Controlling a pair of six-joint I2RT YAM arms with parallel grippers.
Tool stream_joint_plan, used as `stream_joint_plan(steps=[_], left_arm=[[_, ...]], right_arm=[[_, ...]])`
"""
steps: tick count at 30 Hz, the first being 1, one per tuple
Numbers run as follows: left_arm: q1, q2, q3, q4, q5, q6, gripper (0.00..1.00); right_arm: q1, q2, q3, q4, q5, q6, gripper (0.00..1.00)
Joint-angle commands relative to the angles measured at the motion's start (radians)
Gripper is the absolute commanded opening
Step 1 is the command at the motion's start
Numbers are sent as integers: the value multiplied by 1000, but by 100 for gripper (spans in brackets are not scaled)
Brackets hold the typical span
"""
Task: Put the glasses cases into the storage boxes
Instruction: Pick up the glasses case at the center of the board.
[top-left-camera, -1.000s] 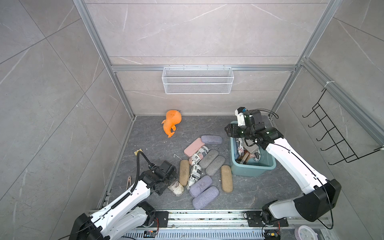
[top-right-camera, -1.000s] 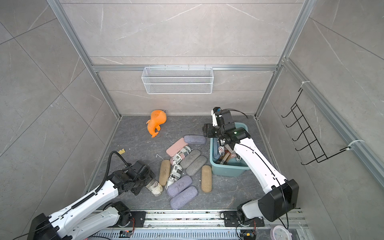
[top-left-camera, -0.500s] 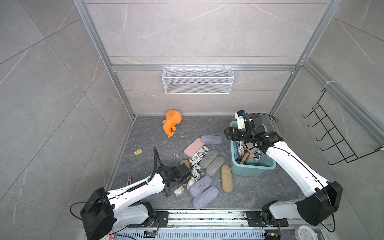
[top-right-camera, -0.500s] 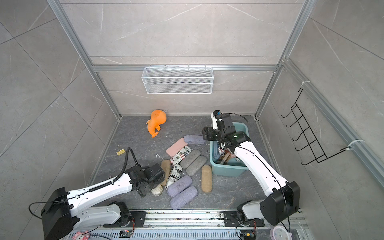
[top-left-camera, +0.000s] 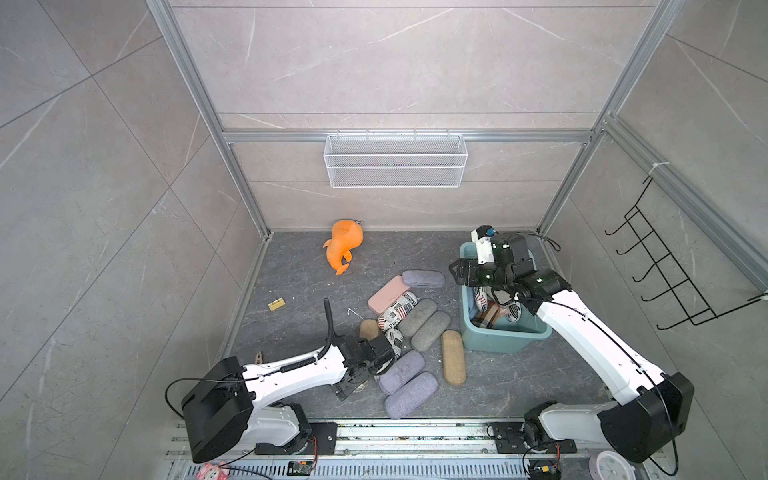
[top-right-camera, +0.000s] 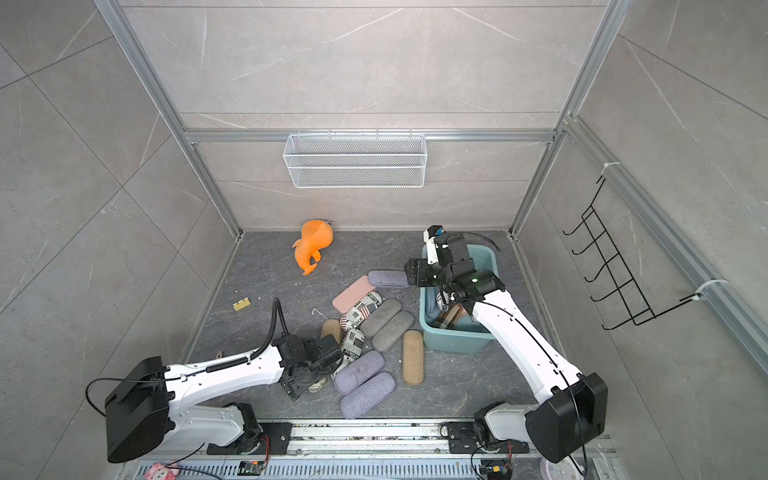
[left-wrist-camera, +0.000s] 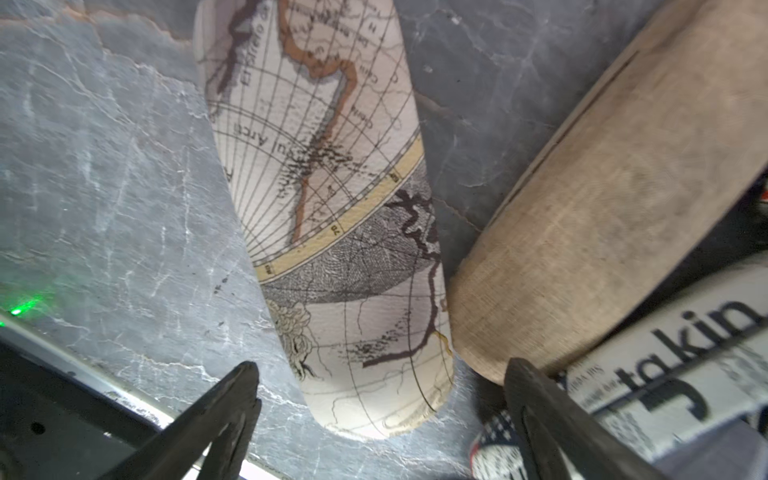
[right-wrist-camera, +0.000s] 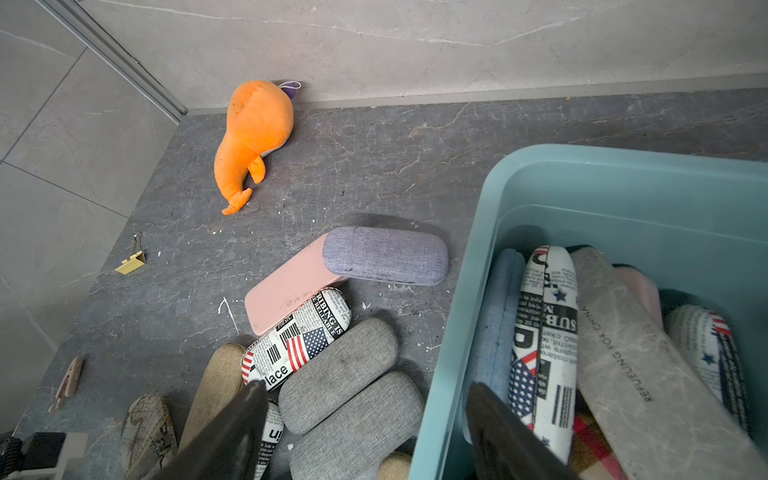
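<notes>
My left gripper is open low over the floor, its fingers either side of the end of a map-print glasses case without touching it. A tan case and a newspaper-print case lie beside it. More cases are strewn on the floor: lilac, pink, flag-print, grey and tan. The teal storage box holds several cases. My right gripper hangs open and empty over the box's left rim.
An orange plush toy lies by the back wall. A yellow binder clip sits on the floor at the left. On the back wall hangs a white wire basket, and a black hook rack is on the right wall.
My left arm has moved slightly to the right, bringing its open gripper around the map-print case. My right gripper has shifted slightly toward the box's left rim and opened a little wider.
</notes>
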Motion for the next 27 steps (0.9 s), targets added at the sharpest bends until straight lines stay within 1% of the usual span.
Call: stream_joint_plan(steps=[1,4,6,10,11,14,16,19,23,27], left_arm=[[-2,-25,-7,-35,-3,-66,93],[-2,-58,-61,9,-20,-78,91],[-1,-74,-97,58,-43,-65,89],[7,-83,-144,144,-62,-7,86],[7,-93,-170,190,-65,13,84],[9,-112,-239,285,-69,9,79],[10,-119,-257,275,-86,-3,76],[15,-135,-263,246,-116,14,72],[27,-154,-274,234,-135,66,66],[73,-157,-306,267,-88,127,62]], right_arm=[[5,-8,-5,28,-19,13,78],[5,-7,-3,28,-23,10,78],[4,-10,-5,27,-20,13,78],[4,-14,-12,22,-25,15,77],[5,-15,-12,19,-23,16,77],[4,-24,-17,17,-25,24,76],[4,-30,-20,15,-21,26,76],[4,-35,-31,17,-17,34,75],[6,-28,-29,18,-23,38,73],[8,-20,-9,22,-38,45,73]])
